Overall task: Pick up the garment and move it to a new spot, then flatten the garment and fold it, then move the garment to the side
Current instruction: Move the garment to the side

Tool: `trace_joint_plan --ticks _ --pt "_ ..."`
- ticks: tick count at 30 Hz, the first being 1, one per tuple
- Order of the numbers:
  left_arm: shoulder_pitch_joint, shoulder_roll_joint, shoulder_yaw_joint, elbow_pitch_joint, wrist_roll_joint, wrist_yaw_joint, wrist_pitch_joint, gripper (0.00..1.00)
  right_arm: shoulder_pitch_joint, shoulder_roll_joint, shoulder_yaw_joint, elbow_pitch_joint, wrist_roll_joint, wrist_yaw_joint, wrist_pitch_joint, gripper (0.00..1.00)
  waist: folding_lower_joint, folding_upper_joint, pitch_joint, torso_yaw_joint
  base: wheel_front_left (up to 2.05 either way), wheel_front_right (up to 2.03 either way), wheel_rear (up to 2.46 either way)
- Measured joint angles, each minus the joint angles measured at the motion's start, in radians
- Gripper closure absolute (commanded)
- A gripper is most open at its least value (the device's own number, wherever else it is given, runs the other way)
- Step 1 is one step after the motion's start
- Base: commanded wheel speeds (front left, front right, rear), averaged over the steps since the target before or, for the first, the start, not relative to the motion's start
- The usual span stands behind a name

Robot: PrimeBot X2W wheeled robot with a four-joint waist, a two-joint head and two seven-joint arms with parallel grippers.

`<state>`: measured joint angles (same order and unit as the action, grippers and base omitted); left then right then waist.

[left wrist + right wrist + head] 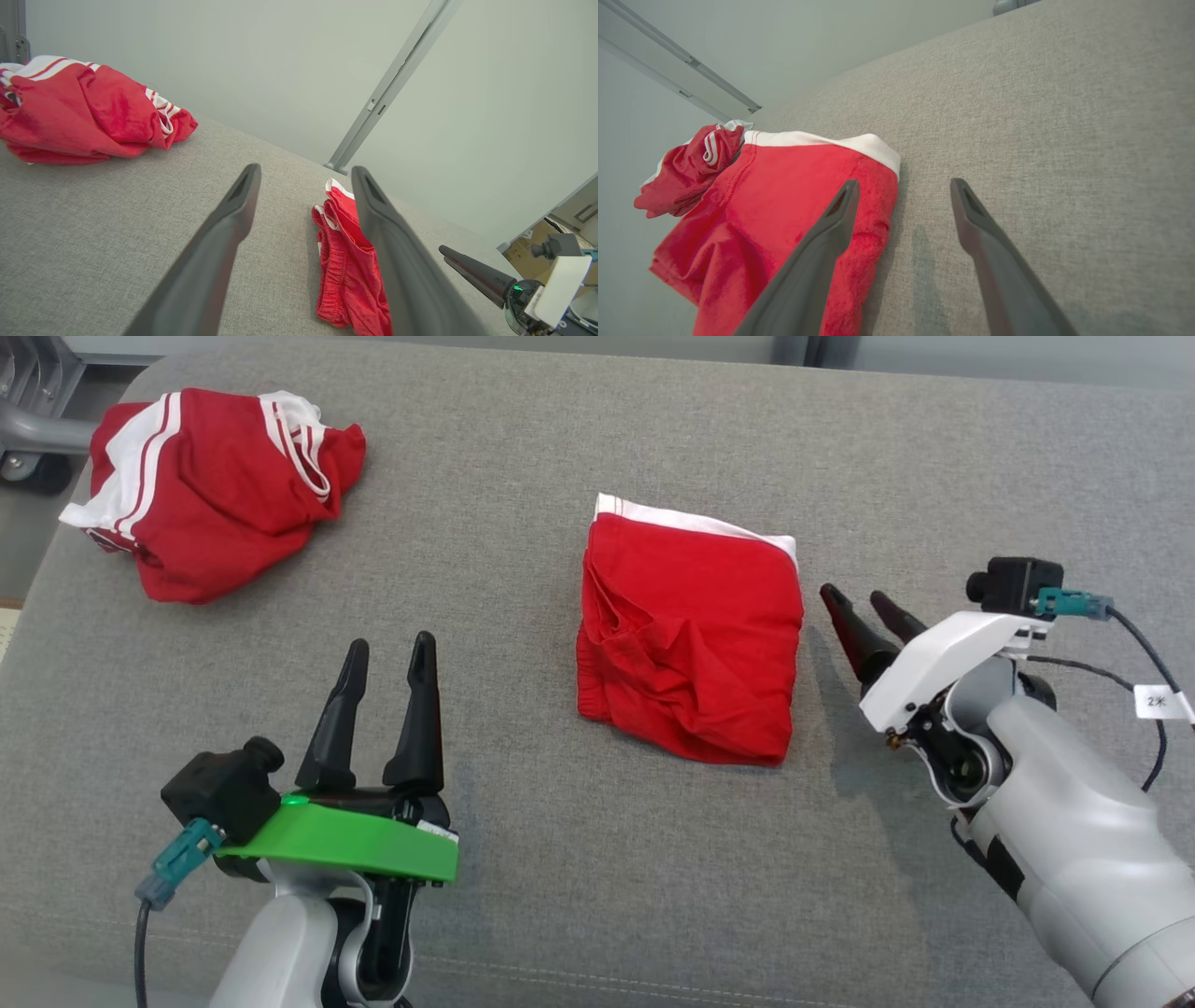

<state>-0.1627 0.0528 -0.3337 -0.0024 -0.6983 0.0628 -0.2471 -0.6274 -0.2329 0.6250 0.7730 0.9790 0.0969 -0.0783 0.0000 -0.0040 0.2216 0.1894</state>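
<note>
The garment, red with a white hem, lies folded into a rough square on the middle of the grey cushion. My right gripper hovers open just to its right, nothing between the fingers; in the right wrist view the right gripper stands beside the garment's edge. My left gripper stands open at the lower left, well apart from the garment. In the left wrist view the left gripper is empty, with the garment partly behind its right finger.
A second red garment with white stripes lies crumpled at the far left corner of the cushion, also seen as a heap and behind the folded one. A grey metal frame stands past the left edge.
</note>
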Motion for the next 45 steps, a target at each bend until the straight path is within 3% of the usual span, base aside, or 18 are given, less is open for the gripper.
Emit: trace_joint_plan --ticks 6,17,18,19,20,25,36,45 --pt "0.000 -0.001 -0.022 -0.001 0.015 0.000 0.009 0.00 0.027 0.041 -0.002 0.009 0.047 0.012 0.011 0.00 0.0000 0.0000 0.011 0.019 0.00 0.00 0.00" --pt "0.000 0.000 -0.016 -0.002 0.016 0.008 0.009 0.00 0.042 0.050 -0.010 0.030 0.091 0.017 0.045 0.00 0.0000 0.0000 0.024 0.059 0.00 0.00 0.00" --pt "0.000 0.000 -0.014 -0.003 0.016 0.009 0.009 0.00 0.041 0.050 -0.011 0.030 0.097 0.017 0.045 0.13 0.0000 0.0000 0.027 0.061 0.00 0.00 0.00" --pt "0.000 0.000 -0.010 -0.003 0.016 0.009 0.009 0.00 0.040 0.051 -0.010 0.030 0.097 0.019 0.046 0.13 0.0000 0.0000 0.028 0.063 0.00 0.00 0.00" --pt "0.000 0.000 -0.006 -0.003 0.016 0.009 0.009 0.00 0.039 0.050 -0.010 0.029 0.098 0.021 0.048 0.44 0.0000 0.0000 0.029 0.065 0.00 0.00 0.00" --pt "0.000 0.002 0.005 -0.005 0.016 0.010 0.009 0.00 0.033 0.050 -0.006 0.024 0.112 0.026 0.054 1.00 0.0000 0.0000 0.034 0.067 0.00 0.00 0.00" --pt "0.000 0.017 0.031 -0.010 0.017 0.018 0.009 0.00 0.009 0.032 0.033 -0.002 0.084 0.026 0.051 1.00 0.0000 0.0000 0.041 0.040 0.00 0.00 0.00" --pt "0.000 0.026 0.037 -0.039 0.025 0.021 0.009 0.00 -0.058 -0.119 0.077 -0.019 -0.009 0.026 0.047 1.00 0.0000 0.0000 0.043 -0.009 0.00 0.00 0.00"
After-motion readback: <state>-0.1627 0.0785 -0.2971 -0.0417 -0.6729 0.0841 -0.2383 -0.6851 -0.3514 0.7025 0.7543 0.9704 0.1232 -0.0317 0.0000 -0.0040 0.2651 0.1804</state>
